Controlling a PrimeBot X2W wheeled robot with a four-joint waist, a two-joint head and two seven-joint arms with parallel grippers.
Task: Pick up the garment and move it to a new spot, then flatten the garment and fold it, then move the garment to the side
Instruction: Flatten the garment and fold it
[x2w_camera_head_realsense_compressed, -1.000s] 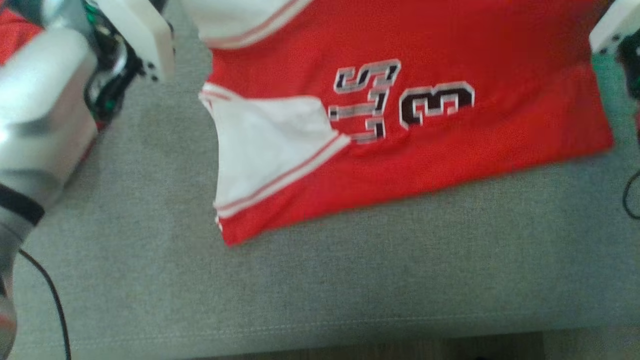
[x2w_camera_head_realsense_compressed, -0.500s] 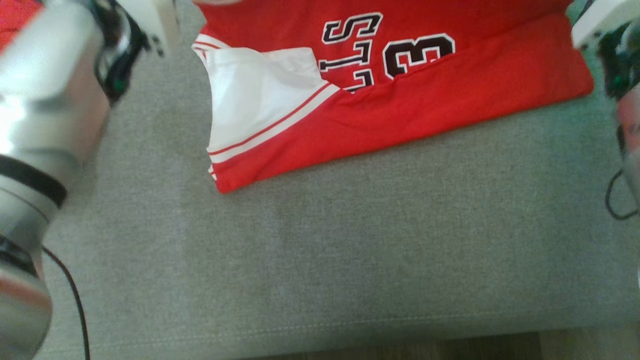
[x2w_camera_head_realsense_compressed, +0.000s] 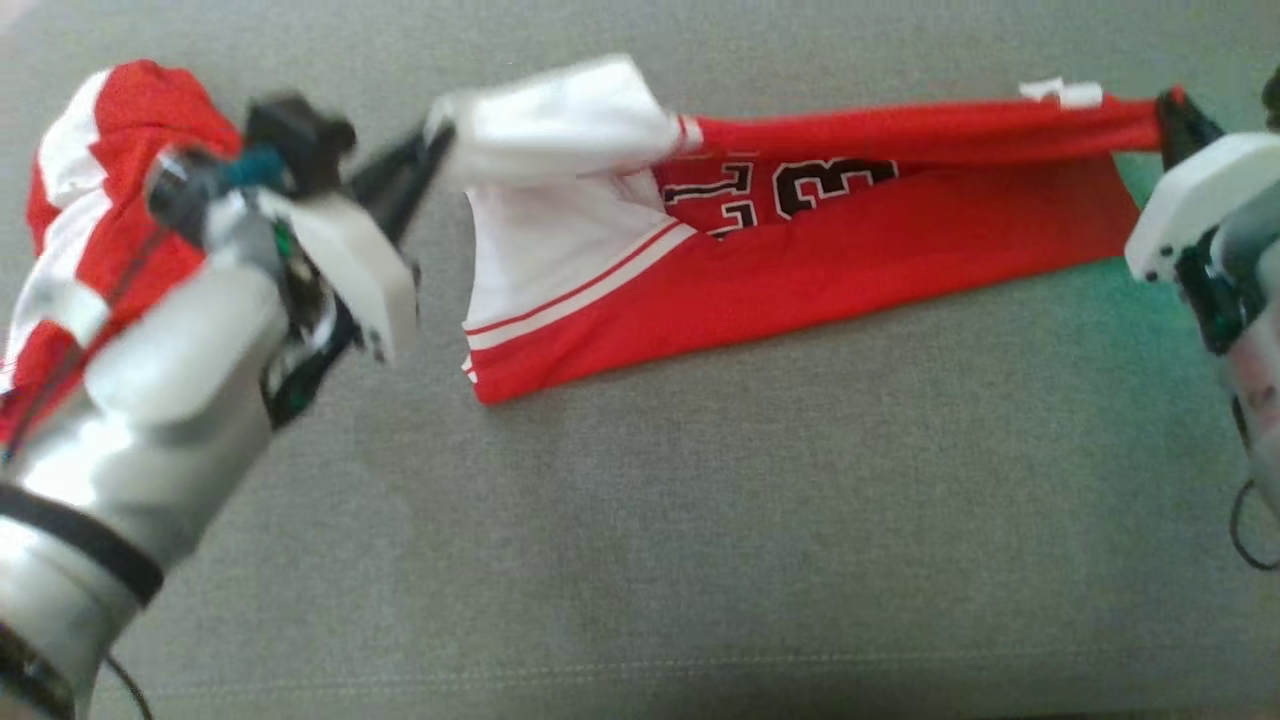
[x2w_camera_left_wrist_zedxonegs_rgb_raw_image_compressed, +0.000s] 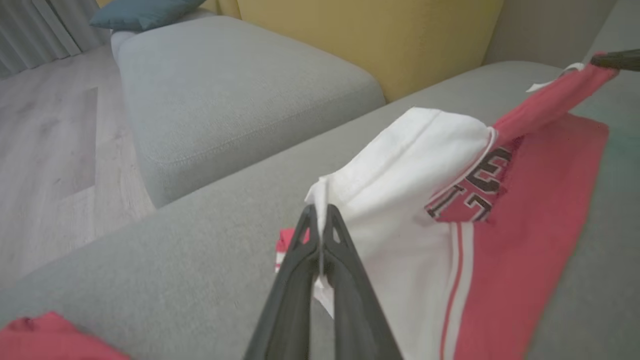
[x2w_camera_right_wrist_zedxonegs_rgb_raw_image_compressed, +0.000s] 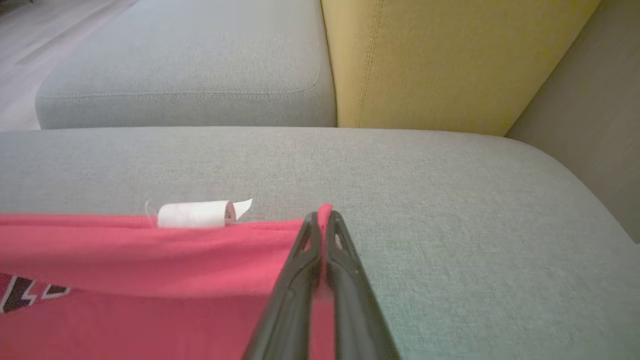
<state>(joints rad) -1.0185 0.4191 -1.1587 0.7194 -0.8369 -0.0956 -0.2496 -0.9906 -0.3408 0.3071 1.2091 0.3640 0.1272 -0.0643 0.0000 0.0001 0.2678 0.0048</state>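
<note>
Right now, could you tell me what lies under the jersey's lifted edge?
The jersey's lower layer with lettering, on the grey cushion; cushion beneath it is hidden.

Head camera: we looked steeply down on the grey cushion (x2w_camera_head_realsense_compressed: 700, 520). Wrist cameras: we sat low and close, skimming it toward the yellow backrest (x2w_camera_right_wrist_zedxonegs_rgb_raw_image_compressed: 450, 60). All three views shared the red jersey (x2w_camera_head_realsense_compressed: 850, 265) on that cushion.

L end effector (x2w_camera_left_wrist_zedxonegs_rgb_raw_image_compressed: 320, 215), R (x2w_camera_right_wrist_zedxonegs_rgb_raw_image_compressed: 322, 218) clamped
</note>
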